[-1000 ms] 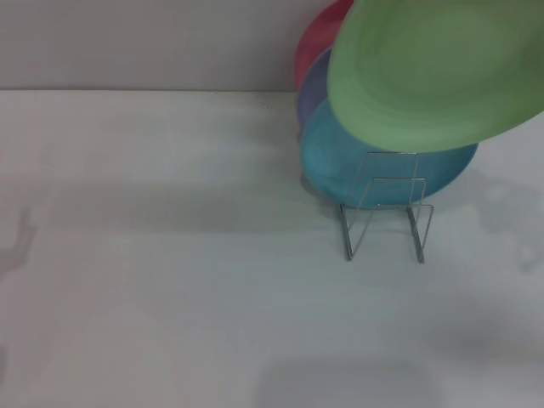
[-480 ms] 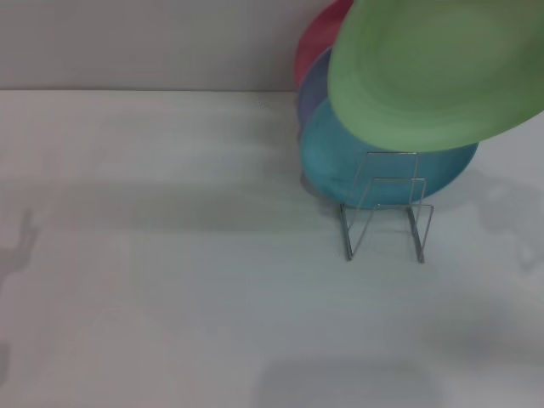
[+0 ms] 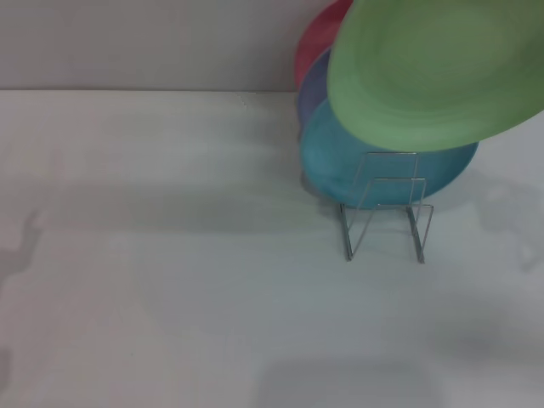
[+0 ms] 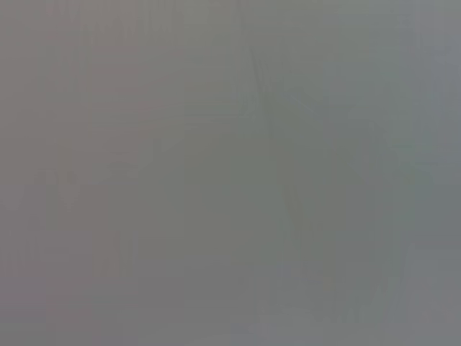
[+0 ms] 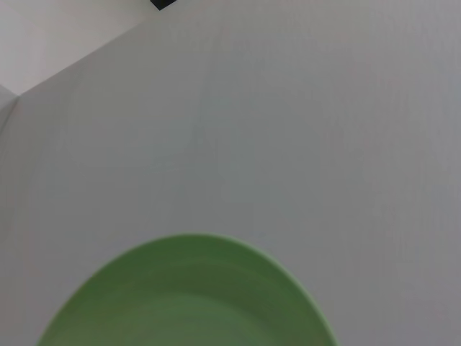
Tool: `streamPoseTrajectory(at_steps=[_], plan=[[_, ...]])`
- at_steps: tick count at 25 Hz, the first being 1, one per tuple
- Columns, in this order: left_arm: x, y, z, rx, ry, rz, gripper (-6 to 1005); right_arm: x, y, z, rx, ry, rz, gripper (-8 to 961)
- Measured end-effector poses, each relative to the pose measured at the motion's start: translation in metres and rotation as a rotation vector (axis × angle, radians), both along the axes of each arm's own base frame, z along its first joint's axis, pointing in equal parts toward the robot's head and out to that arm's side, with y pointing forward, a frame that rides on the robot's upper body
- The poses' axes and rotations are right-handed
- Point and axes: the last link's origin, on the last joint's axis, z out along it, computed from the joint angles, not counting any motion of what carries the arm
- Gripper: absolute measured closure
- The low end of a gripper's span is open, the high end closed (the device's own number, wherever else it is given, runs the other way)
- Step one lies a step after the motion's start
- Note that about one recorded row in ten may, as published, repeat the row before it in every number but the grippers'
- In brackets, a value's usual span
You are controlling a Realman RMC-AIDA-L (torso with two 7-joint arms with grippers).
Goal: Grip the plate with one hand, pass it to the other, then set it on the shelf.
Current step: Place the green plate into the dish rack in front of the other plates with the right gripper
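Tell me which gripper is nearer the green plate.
Right: the green plate fills the right wrist view's near edge, though no gripper shows. The left wrist view shows only blank grey.

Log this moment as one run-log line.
green plate: held up in the air, above and in front of the stacked plates | wire rack: on table, holding turquoise, purple and pink plates | holder: out of view | both tools: not in view

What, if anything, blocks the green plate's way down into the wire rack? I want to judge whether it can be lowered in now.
Nothing visible does. The plate is in the air above and in front of the shelf, whose front loops show nothing in them. The turquoise plate stands just behind the front loops, with more plates stacked behind it.
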Motion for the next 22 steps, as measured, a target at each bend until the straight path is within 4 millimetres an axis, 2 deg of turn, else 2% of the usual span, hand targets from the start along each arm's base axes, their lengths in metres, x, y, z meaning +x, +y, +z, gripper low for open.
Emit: streamPoseTrajectory(at_steps=[7,12,22], plan=[[-0.002,0.004,-0.003,-0.028,0.028,0.015,200,0.000,0.000,0.000,-0.004,0.002,0.001,919],[0.001,0.009,-0.009,-0.036,0.119,0.027,200,-0.001,0.001,0.000,-0.003,0.001,0.005,919],[0.001,0.017,-0.015,-0.076,0.113,0.048,200,-0.002,0.004,0.000,0.001,0.000,0.005,918]])
